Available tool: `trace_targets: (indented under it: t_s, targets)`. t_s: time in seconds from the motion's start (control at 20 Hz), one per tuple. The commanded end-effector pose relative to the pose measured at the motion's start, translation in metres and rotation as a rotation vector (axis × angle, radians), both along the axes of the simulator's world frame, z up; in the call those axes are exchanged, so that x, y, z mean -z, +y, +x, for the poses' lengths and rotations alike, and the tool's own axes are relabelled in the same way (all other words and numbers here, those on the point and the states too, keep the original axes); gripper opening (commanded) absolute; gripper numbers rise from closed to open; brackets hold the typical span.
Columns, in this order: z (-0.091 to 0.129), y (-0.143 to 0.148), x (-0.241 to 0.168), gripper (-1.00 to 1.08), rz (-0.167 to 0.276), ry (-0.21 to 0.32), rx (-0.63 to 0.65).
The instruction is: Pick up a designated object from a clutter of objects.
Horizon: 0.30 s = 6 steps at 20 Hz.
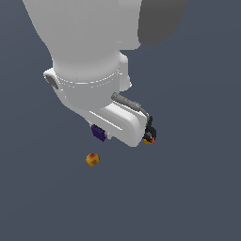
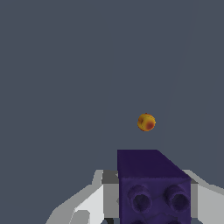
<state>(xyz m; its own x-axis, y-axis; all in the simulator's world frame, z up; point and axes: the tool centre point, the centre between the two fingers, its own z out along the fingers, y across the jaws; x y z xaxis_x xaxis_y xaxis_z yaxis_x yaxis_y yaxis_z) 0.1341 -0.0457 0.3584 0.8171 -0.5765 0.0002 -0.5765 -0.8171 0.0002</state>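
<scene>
My fingers [image 2: 154, 199] are closed on the tiny dark purple cube-like block [image 2: 153, 188], one white finger [image 2: 94, 199] pressed to one side of it and the other to the opposite side. In the wrist view the block fills the space between them; its near face shows two round studs, and its upper face is plain and dark. In the exterior view the same purple block [image 1: 98, 132] peeps out from beneath my big white arm [image 1: 94, 61], at the lower edge of my hand, and my fingers themselves are hidden there by the hand's body.

The small yellow-red ball [image 1: 92, 159] lies on the dark grey-blue tabletop [image 1: 188, 197], near the block but apart from it, a little below it in the exterior view. The wrist view shows that ball [image 2: 146, 122] beyond the block's far edge, alone on the bare surface.

At the exterior view's right of my hand a black clamp with orange tips [image 1: 149, 133] shows, partly covered by the white housing; whether it touches my hand I cannot tell.
</scene>
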Motion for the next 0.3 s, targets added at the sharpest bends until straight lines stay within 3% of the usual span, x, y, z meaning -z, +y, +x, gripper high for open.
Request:
trace_targets:
  t_s: [0.0, 0.25]
  targets:
    - [0.0026, 0.0001, -0.0041, -1.00, 0.000, 0.000, 0.000]
    - [0.0044, 0.0002, -0.0067, -1.00, 0.000, 0.000, 0.000]
